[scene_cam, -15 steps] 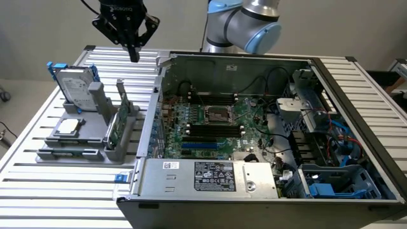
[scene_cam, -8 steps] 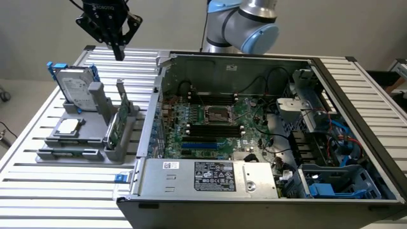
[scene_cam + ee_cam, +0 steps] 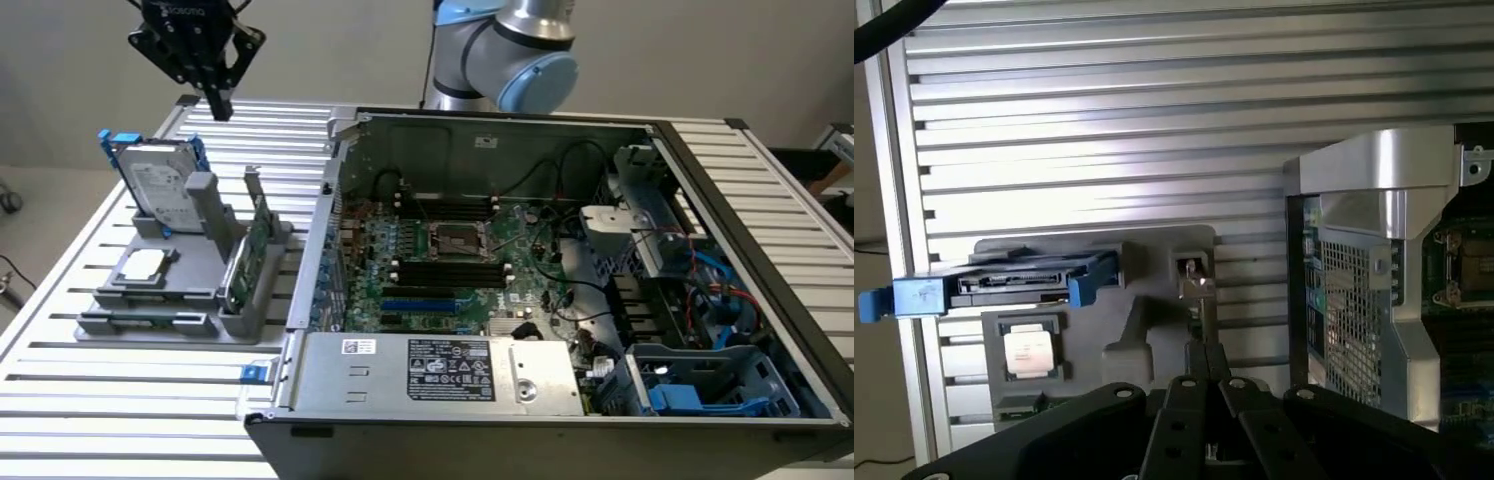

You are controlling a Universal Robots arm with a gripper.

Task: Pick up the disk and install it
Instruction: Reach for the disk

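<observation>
- Disk (image 3: 158, 185): a flat silver-grey metal hard drive with a white printed label and blue plastic carrier rails. It stands on edge in the far slot of a grey plastic holder (image 3: 147, 325).
- Its top edge and blue end tabs are free, with open air above. In the wrist view the disk (image 3: 1019, 285) is seen edge-on, its tabs jutting past both ends.
- Just in front of it in the holder lies a small square silver processor chip (image 3: 144, 262). A thin green circuit card (image 3: 244, 262) stands upright at the holder's side towards the exterior view's right.
- The black two-finger gripper (image 3: 218, 108) hangs above and behind the disk, well apart from it. Its fingers are pressed together on nothing.
- The holder sits on a slatted aluminium table (image 3: 80, 400), near the table's edge at the exterior view's left.
- A narrow strip of bare slats separates the card from the wall of an open grey computer case (image 3: 667, 140), which lies with its inside facing up.
</observation>
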